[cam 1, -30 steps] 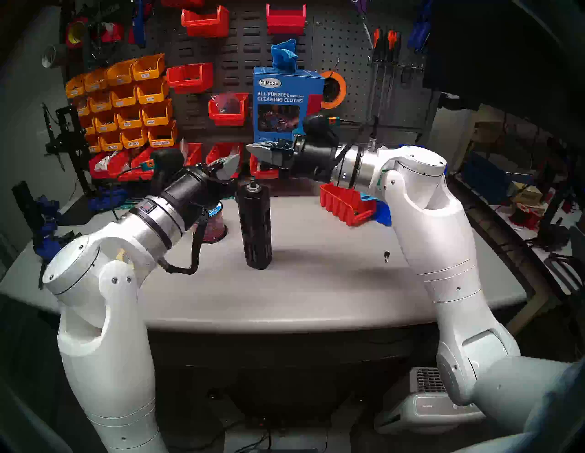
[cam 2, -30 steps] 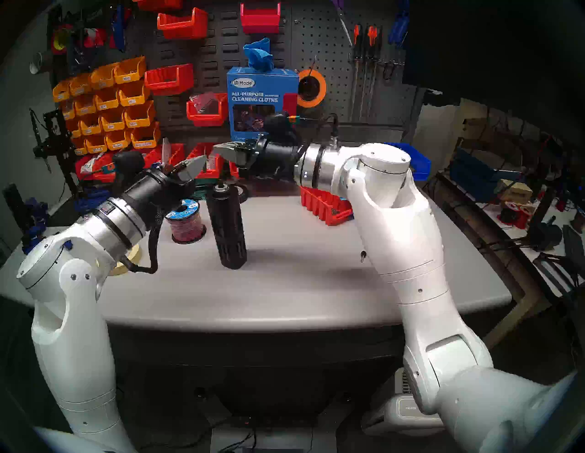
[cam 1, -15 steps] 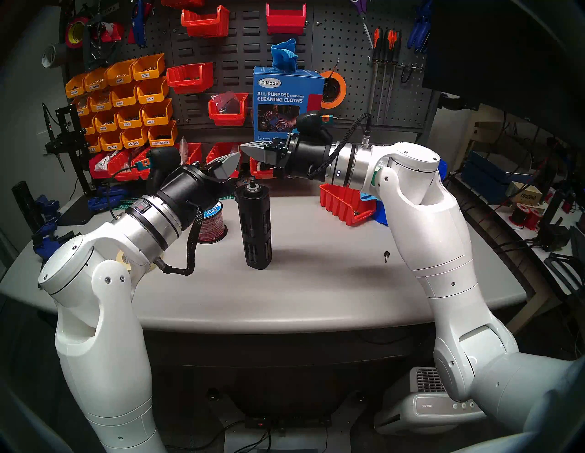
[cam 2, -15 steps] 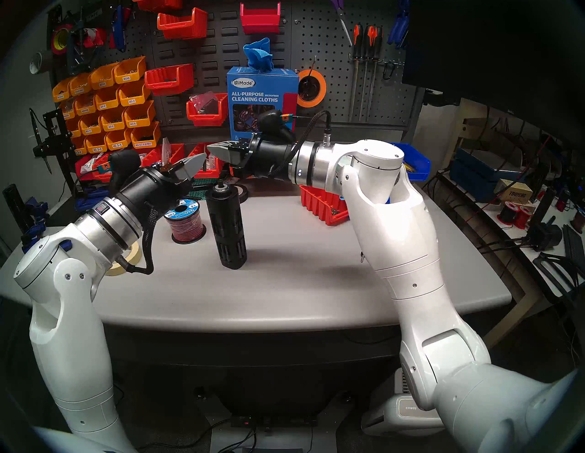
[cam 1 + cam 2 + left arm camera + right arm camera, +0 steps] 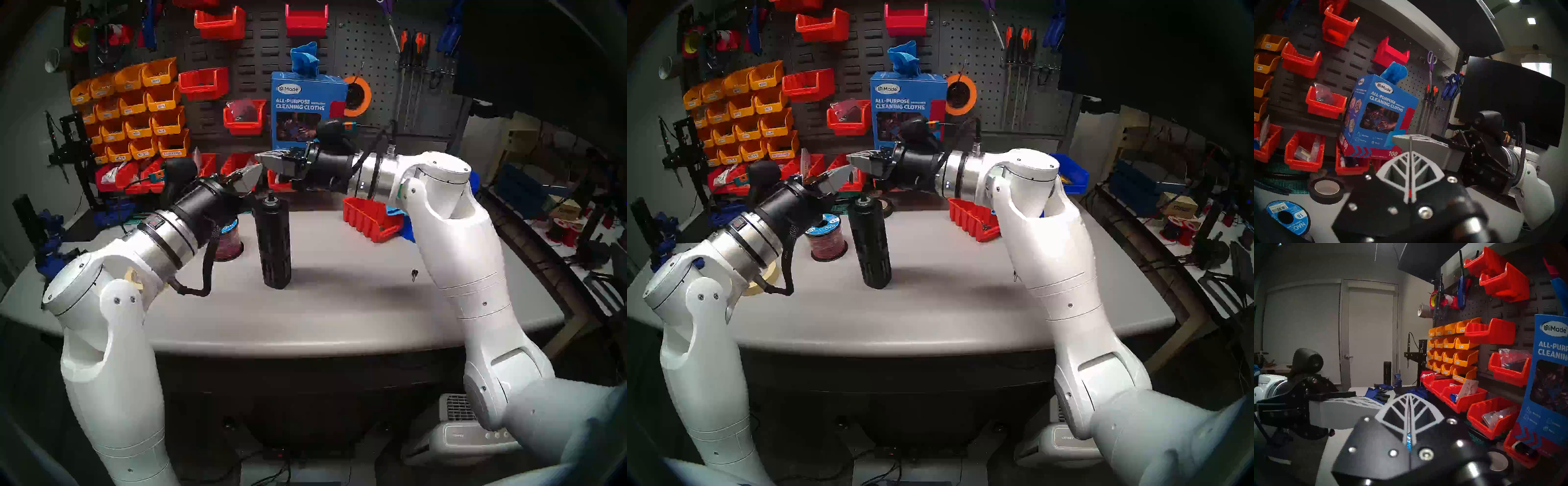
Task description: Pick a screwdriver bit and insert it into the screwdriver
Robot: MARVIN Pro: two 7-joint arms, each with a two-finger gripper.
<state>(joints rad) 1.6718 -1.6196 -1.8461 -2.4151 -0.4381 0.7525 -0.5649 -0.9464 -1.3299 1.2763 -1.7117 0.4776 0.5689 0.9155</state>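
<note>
Both of your hands are up in the air above the middle of the tabletop (image 5: pixel 339 315), tips nearly meeting over the screwdriver (image 5: pixel 274 242). Left hand (image 5: pixel 257 173): fingers pressed together, clenched on a thin grey bit that stands out past the fingertips. Right hand (image 5: pixel 263 159): likewise clenched, but on nothing that shows.

The screwdriver stands upright near the tabletop's centre, slightly toward the back edge, silver ring up, side slots facing you. A short stub rises from its top opening; you cannot tell whether a bit is seated there. A loose bit (image 5: pixel 414 274) lies toward the right edge, just beside your right forearm, well apart from the screwdriver. Wire spool (image 5: pixel 228 239) sits just left of the screwdriver, red divided bin (image 5: pixel 368 219) toward the back right.

Step in hand, as judged: now the insertion. A thin bit is gripped in the left hand.

Next move likely calls for:
- keeping the left hand's fingers shut on the bit;
- bringing the bit over the screwdriver's top opening;
- keeping the other hand free to steady the black body, which is tall and would tip under a sideways push.
</note>
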